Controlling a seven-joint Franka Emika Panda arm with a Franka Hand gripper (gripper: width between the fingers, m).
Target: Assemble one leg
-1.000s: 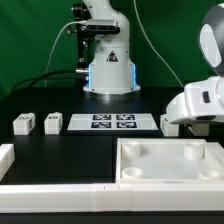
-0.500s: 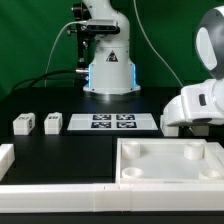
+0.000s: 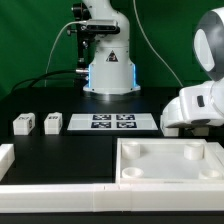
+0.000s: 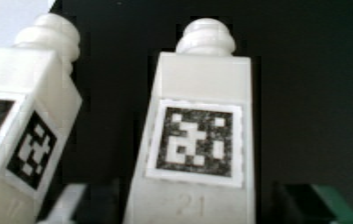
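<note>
In the wrist view a white leg (image 4: 203, 120) with a black-and-white tag lies between my fingers, its knobbed end pointing away. My gripper (image 4: 203, 203) is open, with one dark finger (image 4: 88, 203) and one green-tinted finger (image 4: 326, 200) on either side of the leg and a dark gap at each side. A second tagged leg (image 4: 31, 110) lies close beside it. In the exterior view the arm's white body (image 3: 197, 103) hides the gripper and these legs at the right. Two more legs (image 3: 23, 124) (image 3: 52, 122) stand at the exterior view's left.
The marker board (image 3: 112, 122) lies mid-table. The large white tray (image 3: 170, 172) with round corner sockets sits at the front right. A white block (image 3: 5, 158) and a long white bar (image 3: 60, 190) lie along the front. Another robot base (image 3: 108, 70) stands at the back.
The arm's white body has shifted very slightly at the exterior view's right. The legs at the left, the marker board and the tray have not moved.
</note>
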